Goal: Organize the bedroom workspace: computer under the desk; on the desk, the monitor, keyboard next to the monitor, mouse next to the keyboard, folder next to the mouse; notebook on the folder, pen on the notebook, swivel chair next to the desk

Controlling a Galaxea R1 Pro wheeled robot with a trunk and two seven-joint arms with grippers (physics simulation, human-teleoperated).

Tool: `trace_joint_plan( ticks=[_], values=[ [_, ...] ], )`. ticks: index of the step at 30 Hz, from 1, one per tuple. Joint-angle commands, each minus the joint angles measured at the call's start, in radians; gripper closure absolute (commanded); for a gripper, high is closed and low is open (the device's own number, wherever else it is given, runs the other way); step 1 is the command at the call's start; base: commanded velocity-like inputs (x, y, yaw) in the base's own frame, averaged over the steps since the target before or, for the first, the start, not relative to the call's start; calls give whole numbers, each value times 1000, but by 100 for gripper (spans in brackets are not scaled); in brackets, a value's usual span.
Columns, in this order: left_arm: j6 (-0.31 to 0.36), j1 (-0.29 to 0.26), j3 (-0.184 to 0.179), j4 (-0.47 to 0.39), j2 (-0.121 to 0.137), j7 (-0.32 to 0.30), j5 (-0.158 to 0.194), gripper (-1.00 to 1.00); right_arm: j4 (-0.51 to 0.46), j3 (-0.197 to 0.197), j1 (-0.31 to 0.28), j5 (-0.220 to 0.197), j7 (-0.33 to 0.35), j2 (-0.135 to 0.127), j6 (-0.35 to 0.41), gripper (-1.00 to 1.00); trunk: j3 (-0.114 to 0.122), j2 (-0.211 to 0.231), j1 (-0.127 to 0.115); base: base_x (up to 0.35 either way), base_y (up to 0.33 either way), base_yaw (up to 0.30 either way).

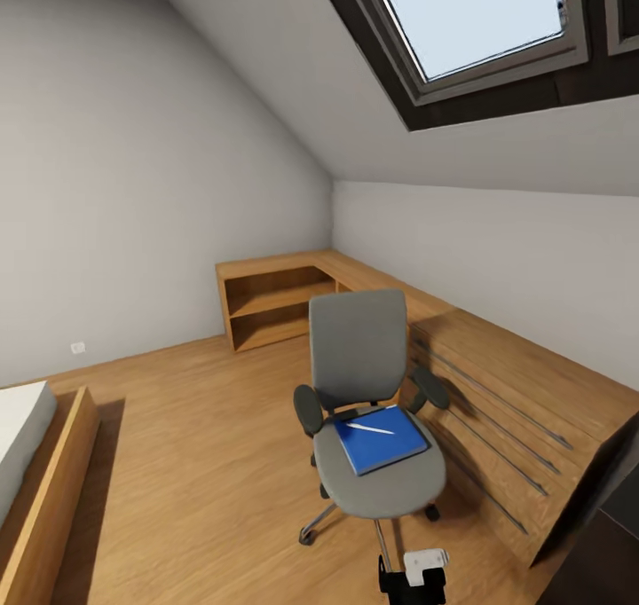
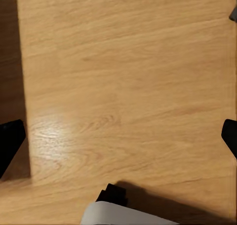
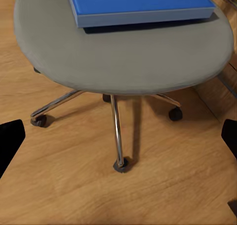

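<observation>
My right pincer (image 3: pixel 118 146) hangs low over the wooden floor (image 1: pixel 177 463), its fingers (image 3: pixel 10 143) spread wide apart with nothing between them. My left pincer (image 2: pixel 118 141) is likewise open over bare floor.

Just ahead of my right pincer stands the chair (image 1: pixel 377 463), facing me, its chrome star base and casters resting on the floor. On the grey seat lies the folder (image 1: pixel 383 439), flat and bright blue. Its long axis runs roughly across the seat, turned slightly so one corner points toward me. A thin white pen (image 1: pixel 370 428) lies on top of the folder, at an angle to its edges. I cannot make out a notebook.

The folder sits ahead of and above my right pincer, so I judge the right arm to be the nearer one for picking it up; it would need to rise to seat height first.

Beyond the chair, to its right, a long wooden unit (image 1: pixel 524 383) runs along the wall. Farther back are open wooden shelves (image 1: pixel 271 308), and above, a skylight (image 1: pixel 470 15).
</observation>
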Motion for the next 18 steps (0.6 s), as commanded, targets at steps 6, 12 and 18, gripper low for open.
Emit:
trace_joint_plan(
  ticks=[6, 12, 18],
  values=[
    [-19, -1, -5, 0, 3, 7, 11, -100, -111, -8, -1, 0, -22, -13, -35, -100, -2, -1, 0, 243, 0, 0],
    [-20, -1, -4, -1, 5, 7, 11, -100, -535, -29, -3, -44, -12, -40, 331, -100, -2, -1, 0, 308, 0, 0],
    [-20, -1, -4, 0, 9, 7, 11, -100, -553, -30, -2, -52, 118, -54, 401, -100, -2, -1, 0, 318, 0, 0]
  ],
)
